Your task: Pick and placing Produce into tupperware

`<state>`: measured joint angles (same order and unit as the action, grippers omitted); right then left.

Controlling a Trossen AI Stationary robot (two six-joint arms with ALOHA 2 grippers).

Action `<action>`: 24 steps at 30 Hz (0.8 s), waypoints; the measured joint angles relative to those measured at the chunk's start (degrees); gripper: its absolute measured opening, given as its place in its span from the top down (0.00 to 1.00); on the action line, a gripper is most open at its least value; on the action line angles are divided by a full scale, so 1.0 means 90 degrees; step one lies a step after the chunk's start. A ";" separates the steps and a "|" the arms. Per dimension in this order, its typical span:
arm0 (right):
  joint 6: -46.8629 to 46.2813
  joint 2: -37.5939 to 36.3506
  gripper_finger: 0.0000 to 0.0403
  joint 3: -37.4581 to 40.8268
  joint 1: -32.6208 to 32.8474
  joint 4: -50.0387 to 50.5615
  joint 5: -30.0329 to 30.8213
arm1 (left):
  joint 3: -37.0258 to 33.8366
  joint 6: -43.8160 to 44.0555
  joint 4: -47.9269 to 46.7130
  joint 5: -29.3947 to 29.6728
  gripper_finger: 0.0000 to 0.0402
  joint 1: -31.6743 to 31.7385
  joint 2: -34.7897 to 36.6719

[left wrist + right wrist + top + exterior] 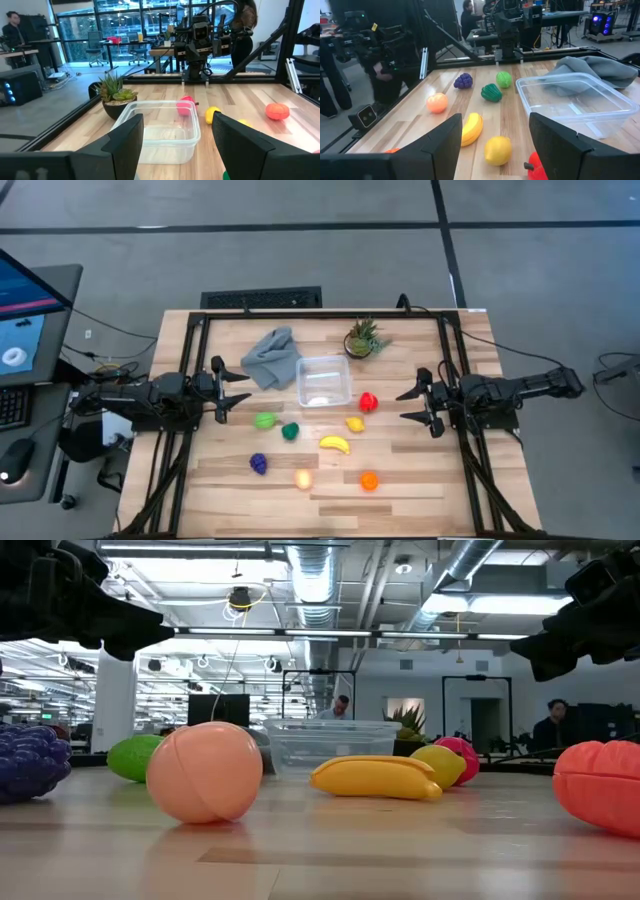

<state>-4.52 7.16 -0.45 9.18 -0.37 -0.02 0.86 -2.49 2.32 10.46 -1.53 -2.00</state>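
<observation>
Peach-coloured fruit [204,772] sits closest to the low camera, on the side of the tupperware [324,381] away from the potted plant [362,339], along with the purple piece [258,463], the orange piece [369,479] and the banana [335,444]. The tupperware holds nothing, so every item has yet to be moved.

Both arms wait well apart from the tupperware. The left pincer [228,389] hangs beside the grey cloth [271,357]. The right pincer [418,401] hangs beyond the red piece [368,402]. Each is released, fingers spread with nothing between them.

Round fruit will likely roll if a fingertip nudges it off-centre, and the red piece and yellow lemon [354,423] lie close enough together that reaching for one could knock the other. A clumsy drop could shove the light tupperware into the cloth.

From the low view the dark green piece [290,431] is hidden, and the orange piece is cut off at the frame edge. The right wrist view shows only a sliver of the orange piece.
</observation>
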 joint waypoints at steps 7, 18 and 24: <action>0.0001 0.0000 0.37 0.0000 0.0001 -0.0001 0.0001 | 0.0000 0.0003 0.0000 0.0000 0.44 0.0000 0.0000; 0.0000 0.0000 0.37 -0.0001 0.0000 0.0000 0.0000 | -0.0001 0.0014 -0.0001 0.0000 0.44 0.0000 0.0001; 0.0001 -0.0001 0.37 -0.0001 0.0001 0.0000 0.0000 | 0.0000 -0.0004 -0.0001 0.0000 0.44 -0.0001 0.0000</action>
<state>-4.51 7.15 -0.46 9.19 -0.37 -0.02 0.86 -2.52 2.31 10.46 -1.54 -2.00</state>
